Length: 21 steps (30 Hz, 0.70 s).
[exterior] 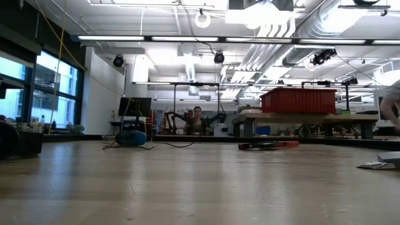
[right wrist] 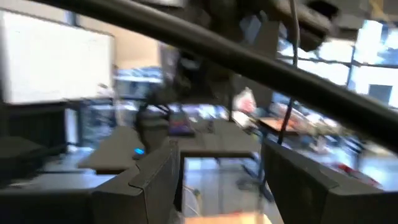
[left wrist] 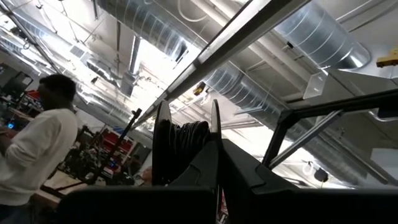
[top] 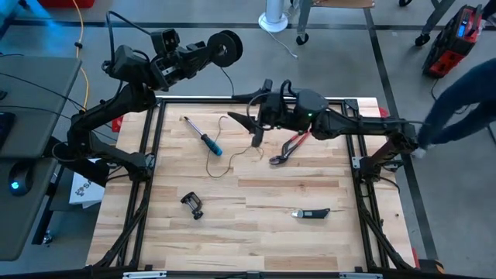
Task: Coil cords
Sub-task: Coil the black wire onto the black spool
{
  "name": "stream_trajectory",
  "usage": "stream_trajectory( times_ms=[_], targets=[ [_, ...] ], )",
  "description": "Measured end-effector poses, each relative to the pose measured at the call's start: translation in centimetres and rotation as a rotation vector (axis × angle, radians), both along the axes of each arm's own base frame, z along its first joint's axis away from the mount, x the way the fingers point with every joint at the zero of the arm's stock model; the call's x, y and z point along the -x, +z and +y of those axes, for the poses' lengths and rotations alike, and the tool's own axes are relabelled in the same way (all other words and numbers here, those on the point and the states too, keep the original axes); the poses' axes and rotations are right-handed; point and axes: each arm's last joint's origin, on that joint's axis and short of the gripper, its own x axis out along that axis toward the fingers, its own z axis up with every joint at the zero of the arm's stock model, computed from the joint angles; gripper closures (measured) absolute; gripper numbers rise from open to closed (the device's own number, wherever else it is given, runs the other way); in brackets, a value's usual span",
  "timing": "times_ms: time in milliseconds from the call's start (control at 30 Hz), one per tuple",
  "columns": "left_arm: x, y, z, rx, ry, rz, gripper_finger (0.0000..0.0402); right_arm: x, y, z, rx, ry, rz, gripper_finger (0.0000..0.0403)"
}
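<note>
My left gripper (top: 203, 53) is raised beyond the table's far left corner and is shut on a small round black reel (top: 225, 48). In the left wrist view the reel (left wrist: 181, 144) shows edge-on, with dark cord wound on it. The hair-thin cord (top: 224, 76) drops from the reel, and its loose end lies in loops (top: 222, 152) on the wooden table (top: 256, 232). My right gripper (top: 249, 128) hangs open above the table's far middle, over those loops, with nothing between its fingers (right wrist: 217, 180). My left gripper pinches the reel between its two fingers at the part of the rim (left wrist: 186, 177) nearest the wrist; the gripper's own body hides the exact spot. The fingers slant upward from the table's left. The reel is lifted clear, and the cord falls slack from it.
On the table lie a blue-handled screwdriver (top: 203, 137), red pliers (top: 290, 147), a black clamp (top: 192, 204) and a dark knife (top: 311, 213). A person's blue trouser leg shows at the right edge. A yellow cable (top: 79, 35) runs at the far left.
</note>
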Motion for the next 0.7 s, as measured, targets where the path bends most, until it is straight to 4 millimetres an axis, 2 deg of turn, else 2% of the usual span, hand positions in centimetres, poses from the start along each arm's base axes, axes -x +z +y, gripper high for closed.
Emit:
stream_trajectory(
  times_ms=[133,267,400,567,700],
  targets=[
    [0.0,0.0,0.0,0.000,0.002,-0.003,0.0402,1.0,1.2,0.9,0.039,0.027,-0.038,0.0190],
    [0.0,0.0,0.0,0.001,0.004,-0.005,0.0401,1.3,1.3,1.1,0.064,-0.107,-0.024,0.0199],
    [0.0,0.0,-0.1,0.001,0.001,-0.007,0.0401,0.7,0.4,-0.1,0.004,-0.159,0.021,0.0203],
    [-0.1,0.0,-0.2,0.003,-0.003,-0.008,0.0402,-0.9,-1.5,-1.6,-0.086,-0.130,0.056,0.0204],
    [-0.1,0.1,-0.3,0.005,-0.002,-0.009,0.0401,-1.5,-2.3,-1.8,-0.113,-0.097,0.091,0.0204]
  ],
)
